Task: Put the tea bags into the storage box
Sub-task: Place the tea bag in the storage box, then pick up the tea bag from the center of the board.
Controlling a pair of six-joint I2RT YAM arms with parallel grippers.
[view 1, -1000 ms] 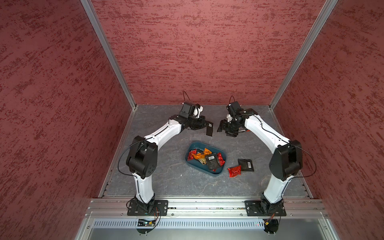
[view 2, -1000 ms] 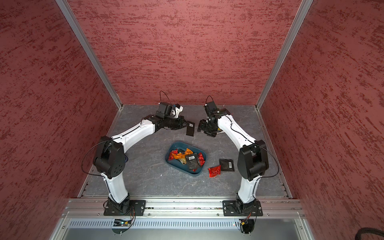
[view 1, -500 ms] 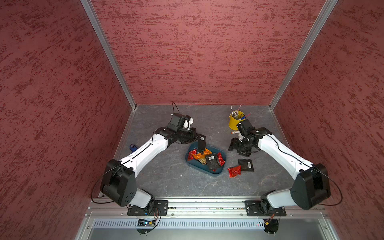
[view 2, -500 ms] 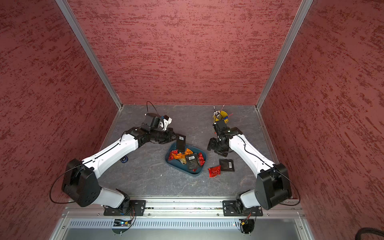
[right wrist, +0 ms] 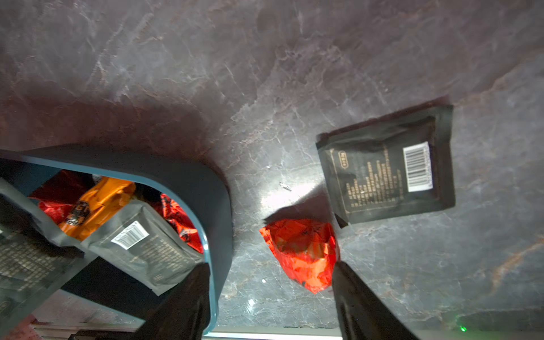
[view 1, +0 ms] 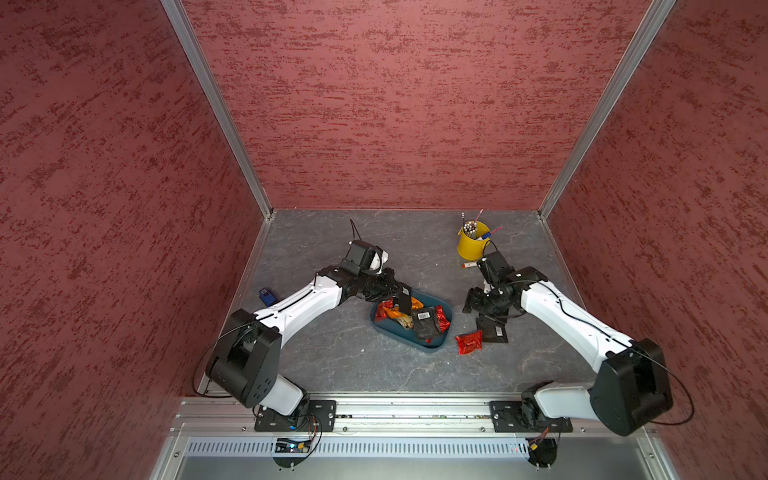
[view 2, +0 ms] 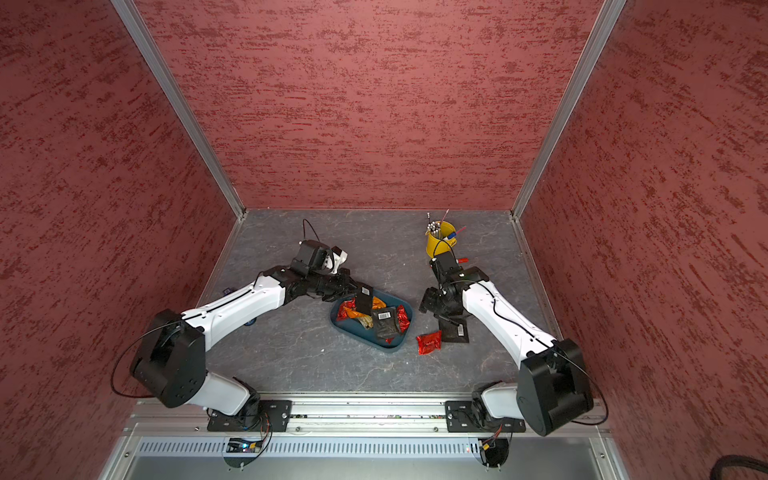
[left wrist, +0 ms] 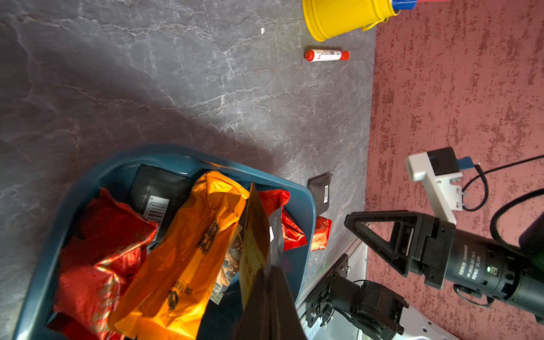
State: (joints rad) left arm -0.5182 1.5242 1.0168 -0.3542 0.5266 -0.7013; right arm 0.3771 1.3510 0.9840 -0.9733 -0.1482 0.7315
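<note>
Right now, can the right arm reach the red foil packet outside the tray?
Probably yes: right gripper is open, pointed at the red foil packet, which lies uncovered; the teal tray and a black barcode packet sit close on either side.

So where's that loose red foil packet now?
In both top views the red foil packet lies on the table, between the storage box and a black packet, on the robot's right.

Stretches the white-and-black left arm (view 1: 305, 301) forward and inward, forearm nearly level. Clamps the black left gripper (view 1: 400, 291) tight on a flat black foil packet (view 1: 404, 298), which hangs edge-on from the fingertips. Leans the white-and-black right arm (view 1: 573, 320) inward too, wrist bent downward. Holds the black right gripper (right wrist: 270, 266) pointing down, jaws spread wide, gripping nothing.
</note>
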